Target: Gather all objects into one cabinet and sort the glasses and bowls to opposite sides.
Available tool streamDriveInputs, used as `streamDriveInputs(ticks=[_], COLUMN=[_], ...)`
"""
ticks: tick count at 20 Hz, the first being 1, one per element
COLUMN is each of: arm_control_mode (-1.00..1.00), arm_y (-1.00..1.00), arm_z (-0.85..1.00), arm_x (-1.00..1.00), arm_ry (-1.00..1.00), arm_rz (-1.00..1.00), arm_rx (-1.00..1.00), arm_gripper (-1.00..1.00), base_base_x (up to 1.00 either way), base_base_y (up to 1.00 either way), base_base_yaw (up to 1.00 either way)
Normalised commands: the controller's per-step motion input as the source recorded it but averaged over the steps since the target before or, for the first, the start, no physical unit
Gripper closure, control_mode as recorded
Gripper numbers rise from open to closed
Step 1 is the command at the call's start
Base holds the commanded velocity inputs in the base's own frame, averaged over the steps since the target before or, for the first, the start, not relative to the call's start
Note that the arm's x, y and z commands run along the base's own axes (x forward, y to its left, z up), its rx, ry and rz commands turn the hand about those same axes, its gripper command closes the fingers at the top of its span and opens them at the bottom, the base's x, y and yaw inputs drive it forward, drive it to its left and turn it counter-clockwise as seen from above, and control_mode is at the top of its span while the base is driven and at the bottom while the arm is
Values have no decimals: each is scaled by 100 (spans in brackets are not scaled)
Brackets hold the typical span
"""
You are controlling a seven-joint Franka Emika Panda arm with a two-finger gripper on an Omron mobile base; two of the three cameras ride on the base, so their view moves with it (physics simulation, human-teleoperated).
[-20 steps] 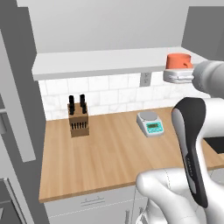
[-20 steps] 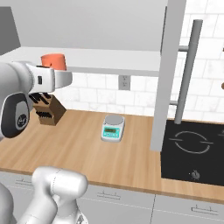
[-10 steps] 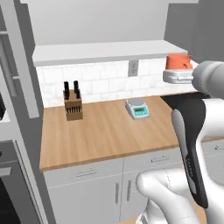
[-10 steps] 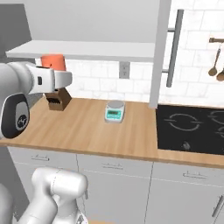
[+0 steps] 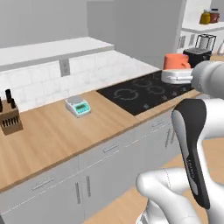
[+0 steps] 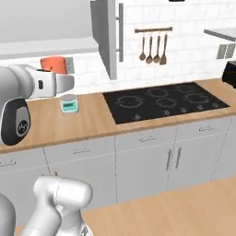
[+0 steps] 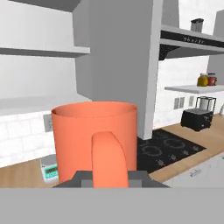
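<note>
White tiled wall [image 6: 193, 50] backs a wooden counter [image 6: 92, 122] above white cupboards [image 6: 143, 163].

A domestic kitchen is shown, rendered rather than photographed. A long wooden countertop [image 6: 92, 122] is set over white-fronted drawer and door units [image 6: 152, 159]. A black five-ring cooktop [image 6: 163, 101] is let into that countertop, and the wall behind it is faced with white tiles. To the left of the cooktop a small kitchen scale [image 5: 78, 106] is placed, and farther left a wooden knife block [image 5: 9, 119]. Above the cooktop, cooking utensils [image 6: 153, 48] are hung from a rail. A tall grey wall cabinet [image 6: 108, 34] with a bar handle is mounted above the cooktop's left edge. To the right of the cooktop a black toaster [image 7: 197, 119] is seen, with jars [image 7: 206, 79] shelved above it.
</note>
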Motion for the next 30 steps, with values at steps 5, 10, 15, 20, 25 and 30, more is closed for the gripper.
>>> streamDriveInputs(ticks=[5,10,15,20,25,30], arm_control_mode=[100,100,100,100,100,100], arm_y=[0,0,0,0,0,0], arm_z=[0,0,0,0,0,0], arm_x=[0,0,0,0,0,0], arm_ry=[0,0,0,0,0,0], arm_rz=[0,0,0,0,0,0], arm_rx=[0,0,0,0,0,0], arm_gripper=[100,100,100,100,100,100], base_base_x=[-34,-18,0,21,80,99], base_base_y=[-2,-8,-10,-1,0,0], base_base_yaw=[-84,-82,-73,-56,-11,0])
